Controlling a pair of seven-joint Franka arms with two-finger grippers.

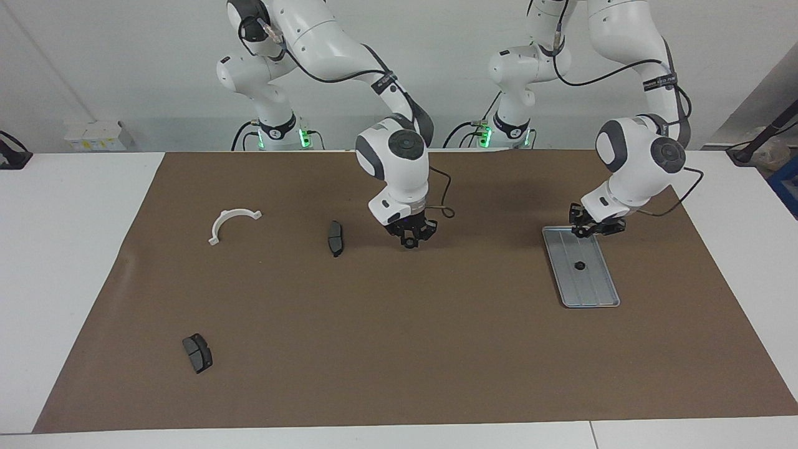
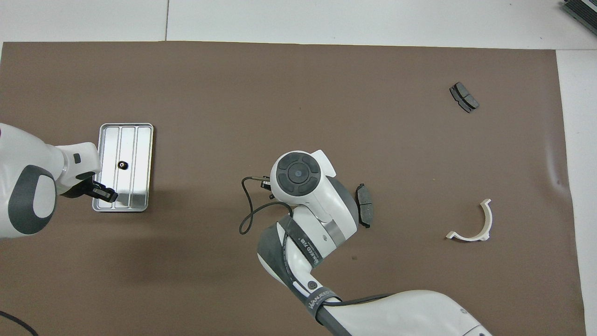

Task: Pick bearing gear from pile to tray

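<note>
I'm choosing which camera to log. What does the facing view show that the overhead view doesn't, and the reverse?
Only the facing view: green lights at the arm bases, a white box off the mat, and the right end effector unobstructed, over bare mat beside a brake pad.
Only the overhead view: a dark object at the table's corner.
Both: the tray holding one gear, the left end effector over the tray's robot-side end, the second brake pad, and the white bracket.

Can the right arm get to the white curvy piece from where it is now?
Probably yes. The white half-ring bracket lies by itself on the brown mat, at the right arm's end of the table. The right end effector hangs over bare mat, and only a brake pad lies between them.
</note>
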